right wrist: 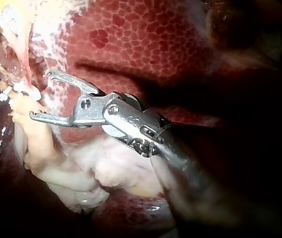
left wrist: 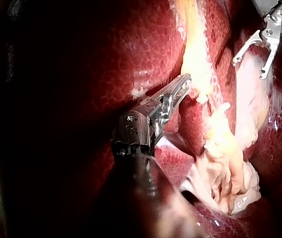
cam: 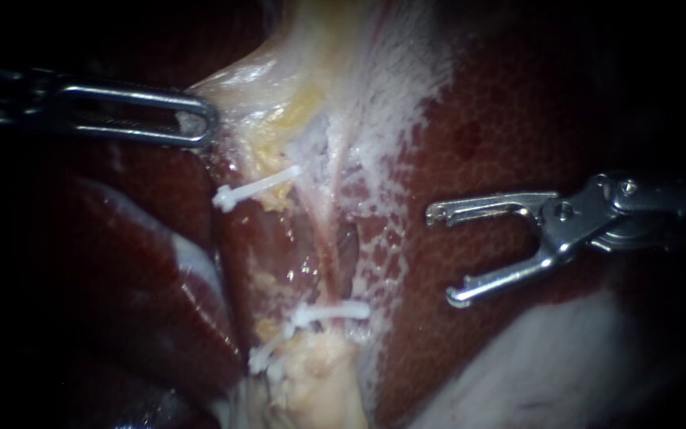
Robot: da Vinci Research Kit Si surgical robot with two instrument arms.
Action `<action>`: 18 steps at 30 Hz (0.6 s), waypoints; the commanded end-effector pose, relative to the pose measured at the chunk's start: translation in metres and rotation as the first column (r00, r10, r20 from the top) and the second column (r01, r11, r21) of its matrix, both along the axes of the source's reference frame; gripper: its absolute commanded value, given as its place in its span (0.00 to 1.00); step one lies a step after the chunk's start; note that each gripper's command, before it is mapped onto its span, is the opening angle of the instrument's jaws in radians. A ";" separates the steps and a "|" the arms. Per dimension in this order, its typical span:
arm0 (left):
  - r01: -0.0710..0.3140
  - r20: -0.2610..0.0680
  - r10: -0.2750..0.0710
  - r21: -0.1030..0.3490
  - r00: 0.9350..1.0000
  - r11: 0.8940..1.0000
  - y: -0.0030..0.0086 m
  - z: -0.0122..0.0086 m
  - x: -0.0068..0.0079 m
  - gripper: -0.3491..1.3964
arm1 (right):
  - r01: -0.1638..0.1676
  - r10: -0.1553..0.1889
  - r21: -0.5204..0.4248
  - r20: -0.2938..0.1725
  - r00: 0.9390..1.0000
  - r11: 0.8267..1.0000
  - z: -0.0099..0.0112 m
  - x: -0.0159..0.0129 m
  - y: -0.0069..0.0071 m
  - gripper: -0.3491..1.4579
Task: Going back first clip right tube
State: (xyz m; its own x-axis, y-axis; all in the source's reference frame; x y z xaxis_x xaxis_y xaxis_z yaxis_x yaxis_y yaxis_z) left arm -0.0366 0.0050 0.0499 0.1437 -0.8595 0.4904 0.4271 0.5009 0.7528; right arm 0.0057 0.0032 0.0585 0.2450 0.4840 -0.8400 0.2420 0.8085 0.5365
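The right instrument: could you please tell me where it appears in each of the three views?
Endoscope view: right instrument at mid-right, over the liver, its pincer open.
Left wrist view: far ahead of the left instrument, beyond the pale tissue strip.
Right wrist view: the view's own instrument, just short of a clip.
Shared landmark: the pale tissue strip between liver lobes.

Silvery left instrument (cam: 204, 127) with slotted loop tip; silvery right instrument (cam: 442, 257) with slim hooked prongs, screw-headed pivot
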 end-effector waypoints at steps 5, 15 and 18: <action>-0.018 -0.001 0.018 -0.007 1.000 1.000 -0.0004 0.0017 -0.0010 0.00 | -0.039 0.039 0.000 0.023 0.999 0.999 -0.0003 0.0001 -0.0001 0.52; -0.049 0.000 0.049 0.022 0.999 0.999 -0.0024 0.0041 -0.0038 0.00 | -0.069 0.069 0.000 0.041 0.997 0.998 -0.0006 -0.0001 -0.0002 0.52; -0.053 0.003 0.053 0.033 0.999 0.998 -0.0027 0.0045 -0.0043 0.00 | -0.068 0.068 -0.001 0.040 0.997 0.998 -0.0007 -0.0002 -0.0003 0.52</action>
State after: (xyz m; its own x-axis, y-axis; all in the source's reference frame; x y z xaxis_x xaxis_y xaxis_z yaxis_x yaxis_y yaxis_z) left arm -0.0410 0.0022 0.0545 0.1905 -0.8662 0.4619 0.3984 0.4982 0.7701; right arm 0.0055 0.0028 0.0578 0.2456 0.5019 -0.8293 0.1636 0.8218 0.5458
